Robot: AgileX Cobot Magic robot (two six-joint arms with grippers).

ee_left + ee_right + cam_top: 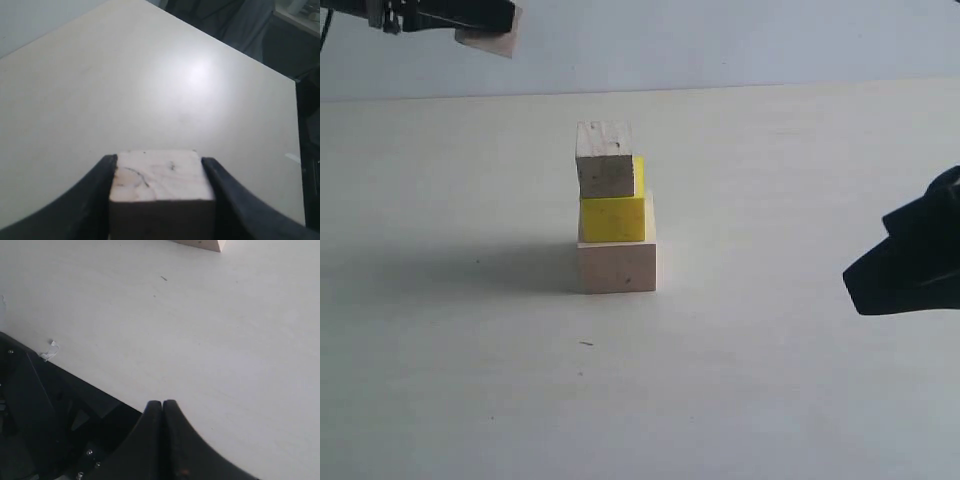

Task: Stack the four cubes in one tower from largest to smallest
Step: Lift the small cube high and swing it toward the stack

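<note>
Left gripper (pixel 159 164) clamping a small wooden cube (pixel 492 42); three-cube tower (pixel 612 215) at centre.
I see that cube raised off the surface (pixel 770 380). The tower stacks the largest pale cube (pixel 617 268), yellow cube (pixel 612 218) and greyish wooden cube (pixel 605 160). Right gripper (pixel 162 407): fully closed, empty.

AT THE TABLE: The right end effector (pixel 162 407) hangs over a pale table (pixel 215 350), its two black fingers (pixel 150 430) pressed flat against each other with nothing between them. Well beyond the tips, a corner of a pale wooden cube (pixel 202 243) (the rest is cut off by the frame) rests on the table. A small dark speck (pixel 163 278) lies near that cube, and a white scrap (pixel 50 346) sits at the table's edge beside dark machinery (pixel 40 430).
</note>
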